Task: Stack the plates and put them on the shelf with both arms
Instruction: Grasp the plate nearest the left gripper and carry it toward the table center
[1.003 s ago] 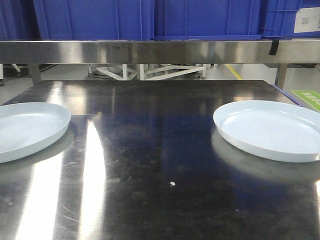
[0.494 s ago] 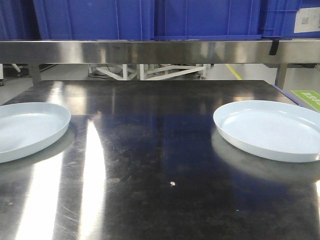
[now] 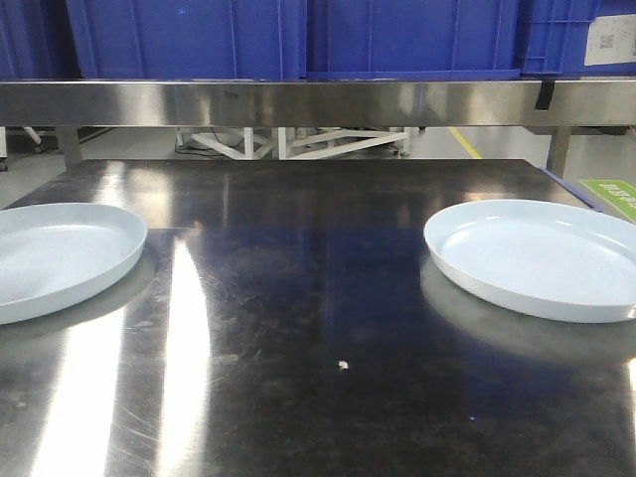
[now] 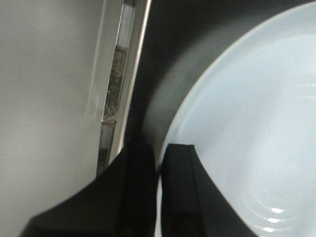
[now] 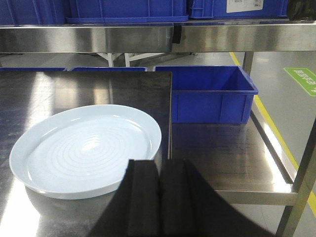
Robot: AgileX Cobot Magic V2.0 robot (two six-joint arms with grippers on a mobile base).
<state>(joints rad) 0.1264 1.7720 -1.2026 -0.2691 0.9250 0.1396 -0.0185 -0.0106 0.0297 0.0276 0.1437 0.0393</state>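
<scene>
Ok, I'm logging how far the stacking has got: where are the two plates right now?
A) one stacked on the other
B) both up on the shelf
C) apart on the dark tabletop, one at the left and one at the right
C: the left plate and the right plate each lie flat on the tabletop, at opposite sides with a wide stretch of bare steel between them.

Two plates sit on the tabletop (image 3: 318,298), well apart: the left plate (image 3: 60,260) at the frame's left edge, the right plate (image 3: 537,256) at its right edge. Behind them, across the top of the frame, runs the shelf (image 3: 318,102), with bins (image 3: 298,38) on it.
</scene>
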